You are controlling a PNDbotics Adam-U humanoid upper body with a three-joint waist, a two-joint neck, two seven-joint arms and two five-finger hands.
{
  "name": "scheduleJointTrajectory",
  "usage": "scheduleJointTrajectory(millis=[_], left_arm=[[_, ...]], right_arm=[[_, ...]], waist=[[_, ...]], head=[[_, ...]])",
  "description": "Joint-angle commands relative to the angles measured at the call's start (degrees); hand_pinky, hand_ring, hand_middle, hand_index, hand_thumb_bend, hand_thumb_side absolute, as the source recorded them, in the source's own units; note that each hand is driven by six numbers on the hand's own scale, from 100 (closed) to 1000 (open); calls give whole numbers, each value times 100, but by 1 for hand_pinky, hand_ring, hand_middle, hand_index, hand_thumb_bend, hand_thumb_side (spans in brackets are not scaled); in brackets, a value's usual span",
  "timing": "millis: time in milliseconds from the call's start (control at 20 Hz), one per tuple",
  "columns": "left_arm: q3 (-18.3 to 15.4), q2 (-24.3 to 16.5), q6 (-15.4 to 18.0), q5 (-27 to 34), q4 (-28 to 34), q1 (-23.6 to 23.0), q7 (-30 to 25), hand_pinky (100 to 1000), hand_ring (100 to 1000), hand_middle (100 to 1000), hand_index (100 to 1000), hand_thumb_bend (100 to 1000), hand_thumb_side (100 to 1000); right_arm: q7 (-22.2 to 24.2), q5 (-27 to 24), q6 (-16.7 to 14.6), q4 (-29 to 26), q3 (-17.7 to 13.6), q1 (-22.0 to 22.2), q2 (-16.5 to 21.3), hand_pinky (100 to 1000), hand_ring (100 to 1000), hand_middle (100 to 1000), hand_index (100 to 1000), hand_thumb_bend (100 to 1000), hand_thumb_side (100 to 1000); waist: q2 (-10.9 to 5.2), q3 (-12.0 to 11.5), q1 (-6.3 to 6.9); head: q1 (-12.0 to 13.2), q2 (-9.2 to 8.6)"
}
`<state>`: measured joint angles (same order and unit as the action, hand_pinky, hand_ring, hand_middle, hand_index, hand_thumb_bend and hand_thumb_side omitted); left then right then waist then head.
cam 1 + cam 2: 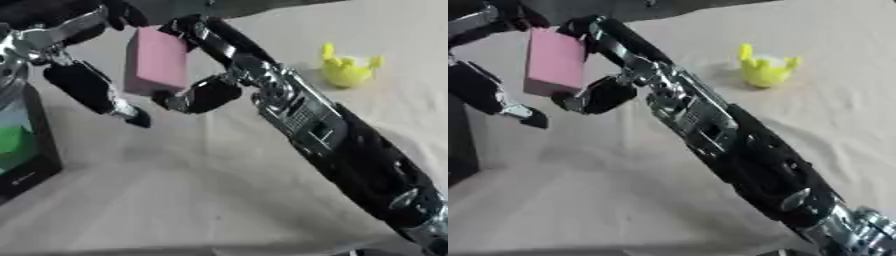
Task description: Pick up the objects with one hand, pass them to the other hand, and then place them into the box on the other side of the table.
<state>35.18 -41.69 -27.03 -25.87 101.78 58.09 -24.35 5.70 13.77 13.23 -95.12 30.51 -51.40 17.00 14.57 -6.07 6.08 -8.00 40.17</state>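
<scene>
**Pink block held by the right hand, left hand open beside it, above the table's left side**

Pink block [156, 61] up in the air, upright, long axis running near vertical with a slight lean. Held from the right by the right hand [203, 92]: fingers along the block's upper right edge, thumb curled in under its lower corner, pinching it. Right arm [350, 155] stretched diagonally from the lower right corner to reach across.

Left hand [87, 85] just beside the block on its left, open sideways toward it, fingers [131, 114] by the block's top edge, only the thumb tip below its bottom edge. Contact between left hand and block: cannot tell; upper part of that hand close against the block's top left, nothing seen curled round it. Judged a handover in progress, the block lying to the right of the left hand, broad face toward it; closing on that face looks like the next need.

Box [26, 150] at the left edge, dark-walled, something green inside, below and left of the block, nearer the left hand. Yellow toy [347, 69] on the cloth [219, 200] well apart at upper right, untouched.
</scene>
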Motion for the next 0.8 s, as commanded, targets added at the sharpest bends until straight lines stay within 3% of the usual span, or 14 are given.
scheduleJointTrajectory(millis=[50, 400, 800], left_arm=[[-46, -65, 9, -59, -18, 140, 179, 840, 820, 800, 877, 862, 335], [-39, -37, -47, 17, -25, 149, 609, 832, 807, 786, 858, 758, 372], [-24, -20, -64, 83, -1, 130, 842, 820, 791, 754, 801, 654, 339]], right_arm=[[0, -31, -21, -133, -5, -119, 51, 782, 612, 469, 530, 390, 100], [9, -75, -3, -151, 3, -115, 58, 784, 617, 469, 529, 391, 100], [40, -76, -13, -175, 22, -106, 70, 785, 619, 469, 529, 392, 100]], waist=[[-196, -10, 31], [-191, -13, 32], [-176, -13, 34]], head=[[2, -61], [3, -86], [-2, -86]])
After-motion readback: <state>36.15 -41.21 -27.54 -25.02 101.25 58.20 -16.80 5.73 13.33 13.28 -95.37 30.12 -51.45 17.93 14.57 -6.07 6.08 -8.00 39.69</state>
